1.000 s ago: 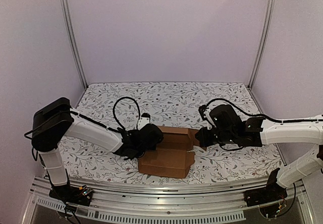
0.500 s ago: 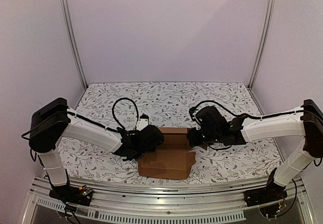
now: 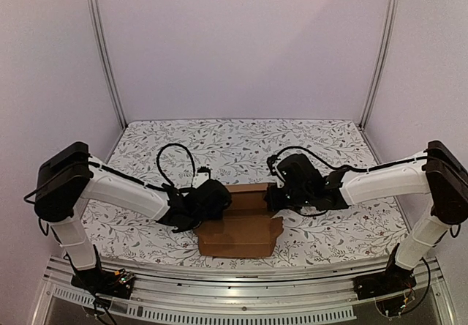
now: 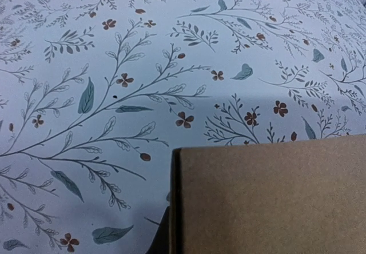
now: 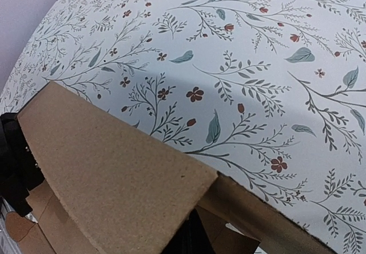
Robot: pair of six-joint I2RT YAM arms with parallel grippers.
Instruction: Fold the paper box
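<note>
The paper box is a brown, partly folded carton at the table's front middle. Its back is open and a lid panel lies over the front. My left gripper presses against the box's left side. In the left wrist view a cardboard panel hides the jaws, and only a dark sliver of a finger shows beside its edge. My right gripper sits at the box's right end, shut against the side flap. That flap covers its fingers. No view shows whether either one pinches cardboard.
A floral cloth covers the table. Lilac walls and two metal posts close in the back and sides. A black cable loops above the left arm, and another above the right arm.
My right gripper has moved left up to the box's right end, and the right side flap has swung inward with it. The left arm and the box have shifted slightly left.
</note>
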